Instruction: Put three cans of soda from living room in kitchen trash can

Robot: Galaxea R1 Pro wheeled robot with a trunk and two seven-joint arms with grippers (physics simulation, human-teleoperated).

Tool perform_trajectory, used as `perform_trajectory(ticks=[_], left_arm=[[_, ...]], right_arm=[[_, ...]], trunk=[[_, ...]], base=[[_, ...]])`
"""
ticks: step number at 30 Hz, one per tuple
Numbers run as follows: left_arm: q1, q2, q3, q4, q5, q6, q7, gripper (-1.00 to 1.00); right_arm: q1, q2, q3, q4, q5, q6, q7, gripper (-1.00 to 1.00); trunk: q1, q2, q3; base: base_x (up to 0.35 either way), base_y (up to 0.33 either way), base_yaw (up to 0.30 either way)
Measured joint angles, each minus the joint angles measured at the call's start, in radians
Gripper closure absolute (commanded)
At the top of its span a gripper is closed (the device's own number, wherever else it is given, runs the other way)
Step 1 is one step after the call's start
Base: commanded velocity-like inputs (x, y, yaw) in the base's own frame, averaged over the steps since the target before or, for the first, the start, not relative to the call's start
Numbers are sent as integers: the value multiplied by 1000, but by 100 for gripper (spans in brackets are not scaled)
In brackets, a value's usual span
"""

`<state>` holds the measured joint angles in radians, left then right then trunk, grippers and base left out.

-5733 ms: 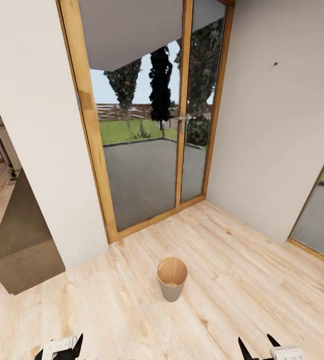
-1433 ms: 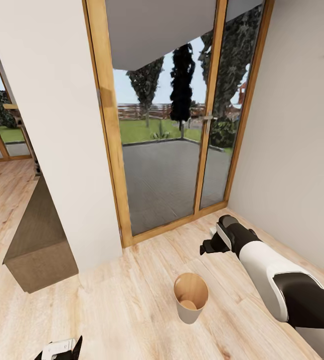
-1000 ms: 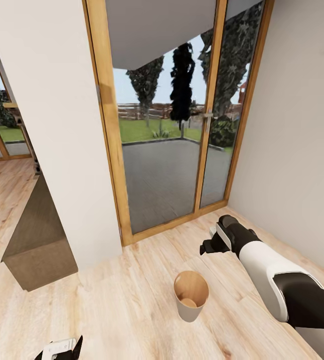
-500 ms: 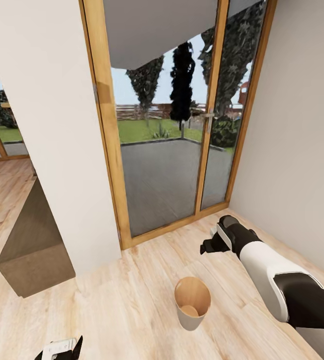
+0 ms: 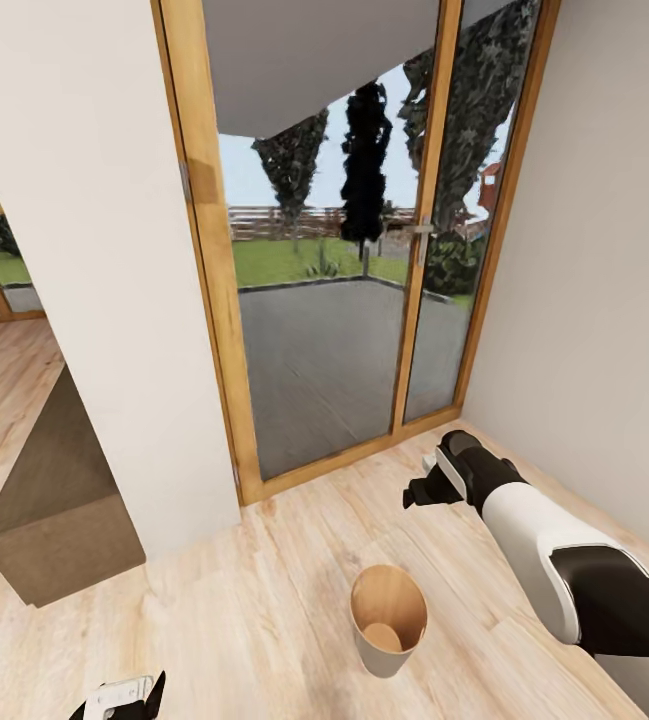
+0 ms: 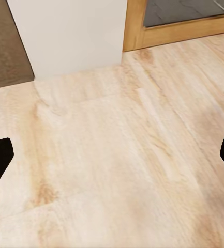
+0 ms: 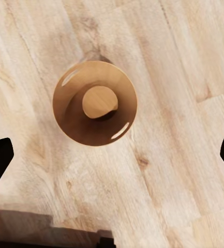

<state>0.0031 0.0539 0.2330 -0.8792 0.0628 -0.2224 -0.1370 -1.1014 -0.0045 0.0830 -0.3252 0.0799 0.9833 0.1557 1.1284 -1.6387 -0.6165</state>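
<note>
So the robot is parked in a corner on the light wood floor (image 5: 214, 620), facing a big wood-framed glass door (image 5: 334, 250) that looks out on a patio and lawn. The tash can (image 5: 389, 620) stands upright on the floor right in front of it, a bit to its right, well apart from the walls.

The right arm is stretched out forward with its end effector (image 5: 426, 492) hanging above the bin. From the right wrist camera you look almost straight down into the bin (image 7: 94, 103): tan wood inside, and only the round wooden bottom showing. The fingers are spread wide, one black tip at each side of that picture, with nothing between them. I can't spot an orange or blue can in there, though a shadowy patch beside the bottom disc is hard to read.

The left end effector (image 5: 124, 700) is down low at the robot's left side, also spread open and empty, with only bare floor under it (image 6: 112, 155), plus a bit of white wall and door frame.

Progress-wise, my read is that it's not far along, or at least nothing proves it is. No soda cans are visible anywhere, both hands are empty, and the bin looks empty. The cans apparently need to be fetched and dropped in.
</note>
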Motion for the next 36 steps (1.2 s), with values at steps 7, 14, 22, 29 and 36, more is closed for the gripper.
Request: perform_trajectory(ticks=[7, 14, 22, 29, 36], left_arm=[[0, 0, -1, 0, 0, 1, 0, -100], [0, 0, -2, 0, -1, 1, 0, -100], [0, 0, -3, 0, -1, 1, -1, -100], [0, 0, -3, 0, -2, 1, -2, -100], [0, 0, -3, 0, -2, 1, -2, -100]], right_arm=[[0, -1, 0, 0, -1, 0, 2, -100], [-1, -2, -1, 0, -1, 0, 2, -100], [0, -2, 0, -1, -2, -1, 2, -100], [0, -2, 0, 0, -1, -1, 2, -100], [0, -3, -1, 0, -2, 0, 2, -100]], trunk=[[27, -49, -22], [54, -98, -44], [84, -154, -69], [111, -203, -91], [138, -252, -113]], base=[[4, 0, 0], [0, 0, 0], [0, 0, 0], [0, 0, 0], [0, 0, 0]])
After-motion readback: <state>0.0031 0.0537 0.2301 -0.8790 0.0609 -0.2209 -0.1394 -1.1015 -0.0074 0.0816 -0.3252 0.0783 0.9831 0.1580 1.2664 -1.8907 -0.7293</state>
